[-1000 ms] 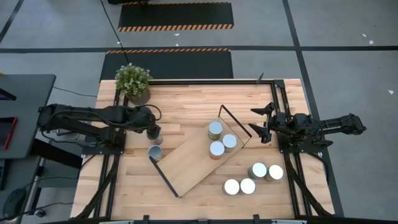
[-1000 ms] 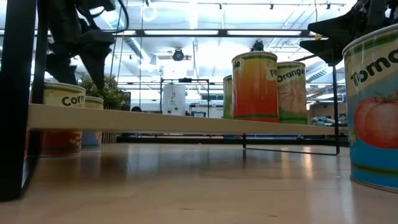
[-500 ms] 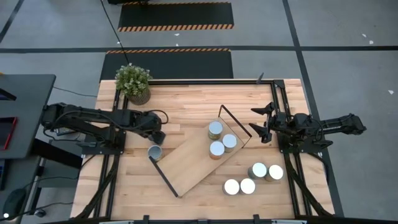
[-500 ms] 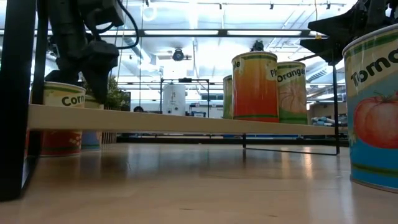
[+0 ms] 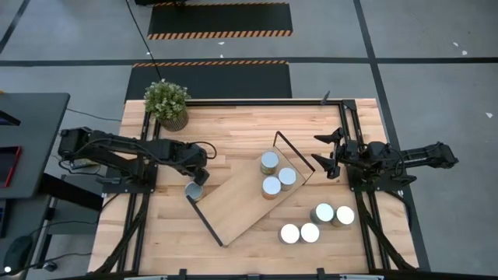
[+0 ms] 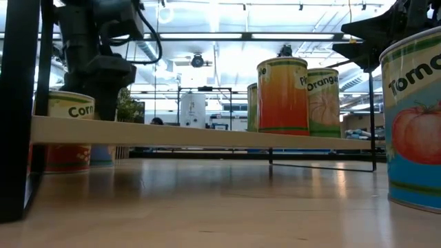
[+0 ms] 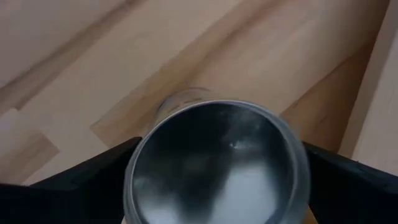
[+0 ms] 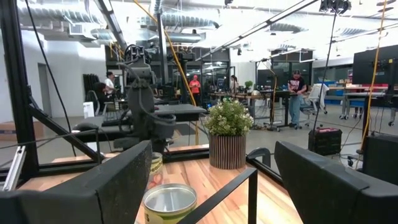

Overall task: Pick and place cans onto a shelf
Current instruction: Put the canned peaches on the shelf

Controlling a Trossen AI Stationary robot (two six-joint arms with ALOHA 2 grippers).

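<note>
Beside the shelf's (image 5: pixel 247 193) short end nearest the left arm, two cans stand on the tabletop (image 5: pixel 233 136), just off the black wire frame. The left gripper (image 5: pixel 200 173) hangs right over one of them with its fingers (image 7: pixel 81 177) spread wide, one on each side of the can's silver top, not yet closed on it.

The main risk, as I judge it, is that frame: the can sits so close to the shelf that a finger coming down on that side could strike the wire or the board edge, nudge the shelf, and upset the three cans (image 5: pixel 277 175) already standing on it toward the far end. A grip closed too high on the rim could also let the can tip as it lifts.

Four more cans (image 5: pixel 317 222) wait on the tabletop beyond the shelf's far end, near the right gripper (image 5: pixel 325 157), which hangs idle there with its fingers parted and empty.

The left wrist view alone shows the can centred between the fingers. The low view shows what the high view cannot: the printed can labels and the gap under the raised board. The plant (image 5: pixel 166 103) stands well behind the shelf.
</note>
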